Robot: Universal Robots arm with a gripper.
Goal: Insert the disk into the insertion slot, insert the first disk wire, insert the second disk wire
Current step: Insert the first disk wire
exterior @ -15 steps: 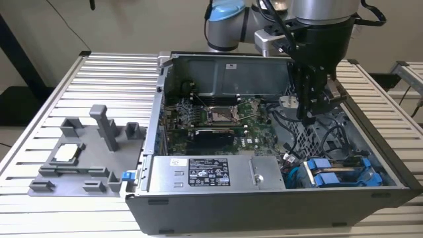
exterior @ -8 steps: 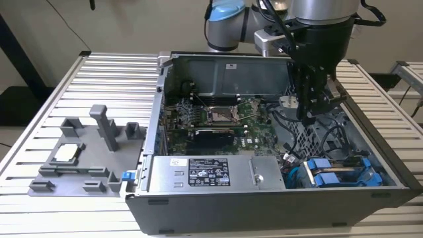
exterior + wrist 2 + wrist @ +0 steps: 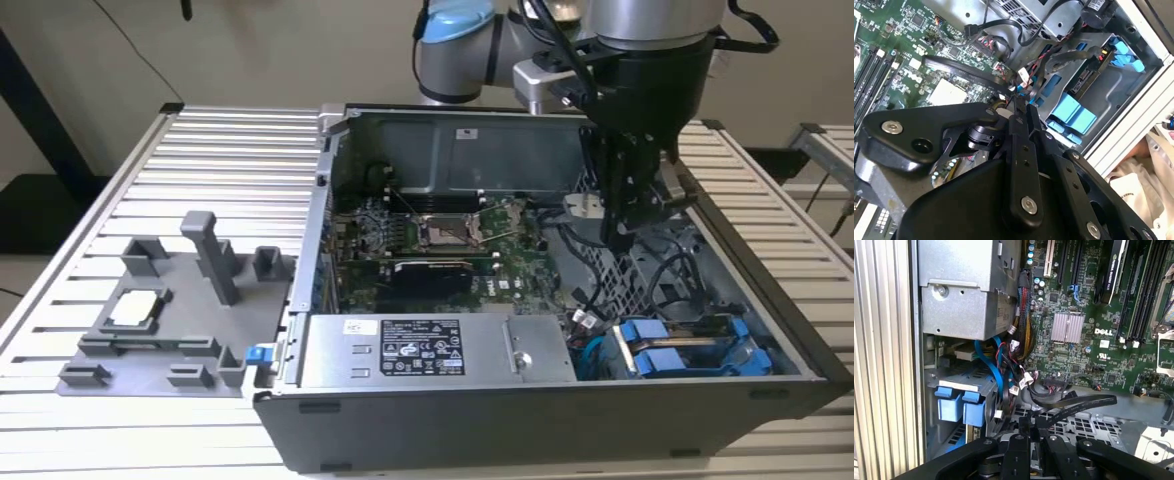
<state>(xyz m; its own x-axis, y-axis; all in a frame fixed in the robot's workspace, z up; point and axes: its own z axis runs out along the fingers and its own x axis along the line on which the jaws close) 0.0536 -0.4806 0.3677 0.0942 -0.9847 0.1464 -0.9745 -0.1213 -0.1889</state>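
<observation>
The disk's blue carrier tabs point(image 3: 663, 352) show inside the grey drive cage at the case's near corner on the exterior view's right. Both wrist views show the tabs too point(image 3: 1074, 111) point(image 3: 961, 407). The insertion slot point(image 3: 1114, 95) is the sheet-metal bay around them. My black gripper point(image 3: 622, 232) hangs inside the open case, above the perforated floor and a bundle of loose wires point(image 3: 1019, 380), some way back from the cage. Its fingertips point(image 3: 1019, 112) stand close together, shut. A flat black cable point(image 3: 1079, 402) lies just beyond the gripper point(image 3: 1032, 421). Whether a thin wire sits between the tips is hidden.
The green motherboard point(image 3: 441, 250) fills the case's middle. A grey power supply box with a sticker point(image 3: 427, 350) sits along the near wall. A grey fixture point(image 3: 160, 310) stands on the slatted table at the exterior view's left. A person's sleeve point(image 3: 1149, 170) shows past the case.
</observation>
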